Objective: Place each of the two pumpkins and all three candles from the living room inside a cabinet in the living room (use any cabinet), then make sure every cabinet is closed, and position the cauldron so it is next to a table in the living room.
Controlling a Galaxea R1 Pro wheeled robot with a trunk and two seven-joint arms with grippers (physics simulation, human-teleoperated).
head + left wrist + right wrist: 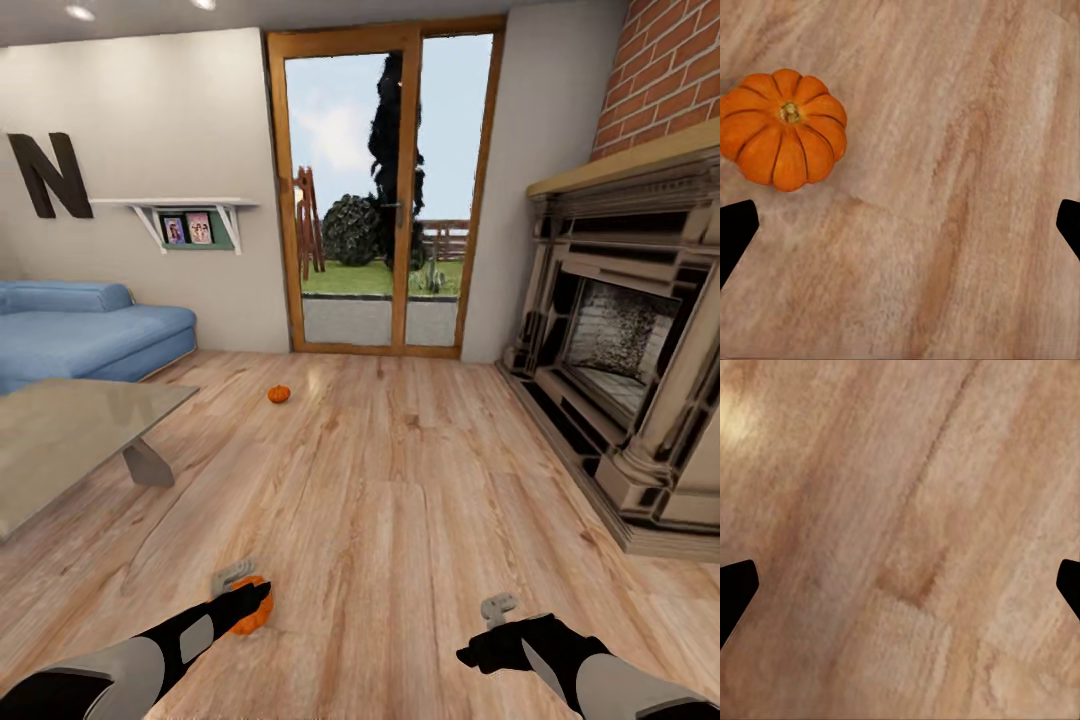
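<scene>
From the head camera I look across the light wood-plank floor [400, 480] of the living room toward a glass door [385, 190] in the far wall. The brick-topped fireplace [620, 340] runs along my right, the blue sofa [80, 335] sits in the far left corner, and the low glass-topped surface [60, 440] stands in front of it, bare as far as I can see. A white wall shelf [180, 215] hangs above the sofa. One pumpkin [278, 394] lies on the floor well ahead, between the surface and the door. The nearer pumpkin [250, 610] rests on the floor right at my left claw [232, 578], partly covered by the arm in this view. The left wrist camera gives what the head view hides: this pumpkin [784, 129] sits stem-up, whole, off to one side of the fingers, and the two fingertips [735, 232] stand wide apart, touching nothing. My right claw [500, 606] hangs over bare planks, its fingertips [735, 592] likewise spread in its wrist view.
</scene>
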